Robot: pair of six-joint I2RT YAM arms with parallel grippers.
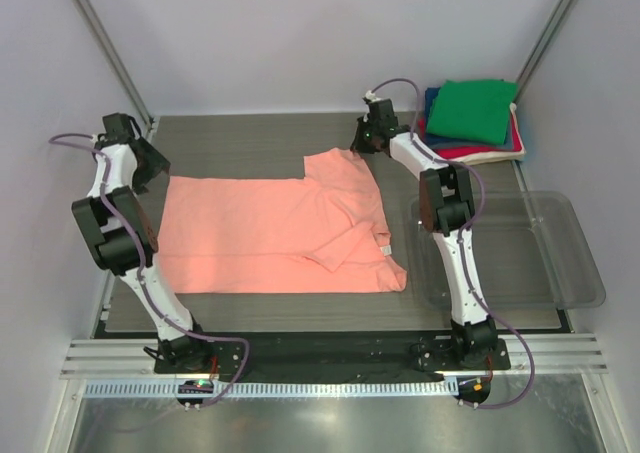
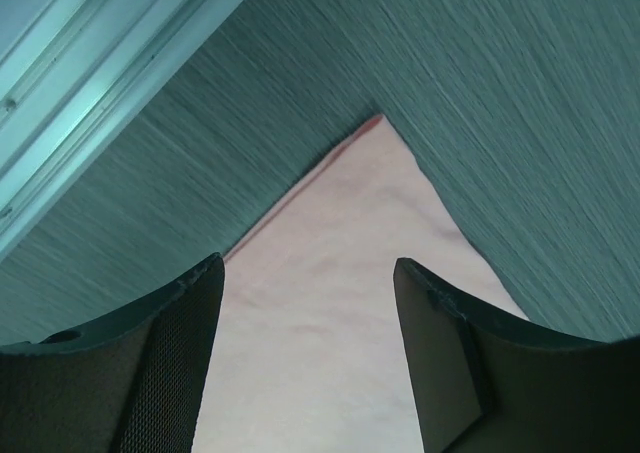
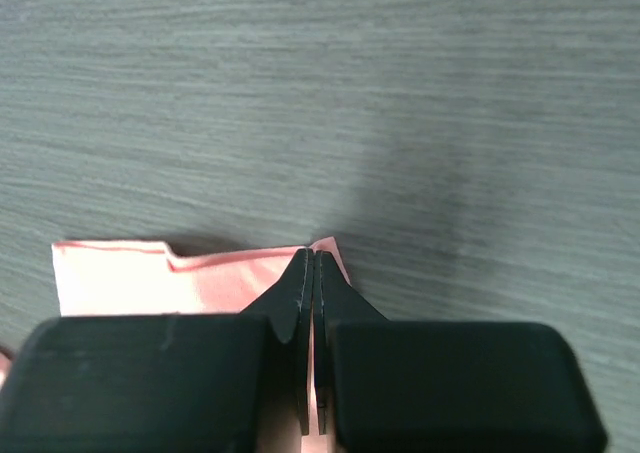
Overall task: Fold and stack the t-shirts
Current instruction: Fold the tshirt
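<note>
Right gripper (image 3: 312,258): fingers pressed together. I read it as a pinch on the far right corner of the salmon-pink t-shirt (image 1: 270,233), since the cloth edge pokes out just past the tips and a sliver of pink shows in the seam between them. Left gripper (image 2: 308,273): fingers spread, holding nothing, straddling the far left corner. The cloth shows between the fingers with the corner point just beyond the tips; I can't tell if the pads touch fabric or the table (image 1: 250,133). My read on why: I've got both arms at the two far corners so the far edge can lift and come toward the bases as one fold. Right is committed, left has not yet closed. The shirt lies flat mid-table between the arms. Its right part is doubled over with a sleeve flap on top, and the white neck label (image 1: 384,249) shows near the right edge. Further out, the folded stack (image 1: 470,133) sits at the table's far right corner, well apart from the shirt. The green shirt (image 1: 472,105) is on top, with navy, red and cream edges showing beneath. The clear tray (image 1: 585,273) sits just right of the right arm, not involved in this step.
</note>
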